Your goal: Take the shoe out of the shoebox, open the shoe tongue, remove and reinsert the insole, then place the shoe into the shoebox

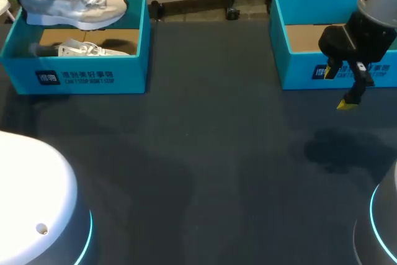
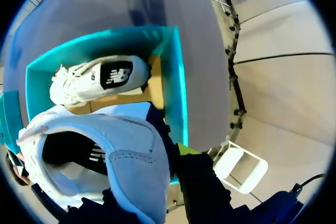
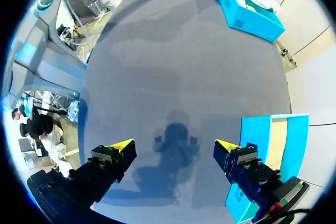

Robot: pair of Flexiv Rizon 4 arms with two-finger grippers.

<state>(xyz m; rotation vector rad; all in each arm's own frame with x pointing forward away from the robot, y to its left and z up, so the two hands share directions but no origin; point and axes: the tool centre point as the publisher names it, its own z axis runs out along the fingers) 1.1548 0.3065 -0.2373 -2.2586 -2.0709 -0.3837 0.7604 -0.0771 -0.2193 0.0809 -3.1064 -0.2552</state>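
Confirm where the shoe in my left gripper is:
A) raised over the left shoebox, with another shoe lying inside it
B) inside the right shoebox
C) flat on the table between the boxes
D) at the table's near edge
A: the held shoe hangs over the left shoebox, and a second shoe lies on the box floor beneath it.

I work in what looks like a robotics lab: a dark tabletop [image 1: 217, 153] carries a teal left shoebox [image 1: 93, 76] and right shoebox [image 1: 298, 69], flanked by my left arm base [image 1: 37, 203] and right arm base [image 1: 381, 228], each ringed with blue light.
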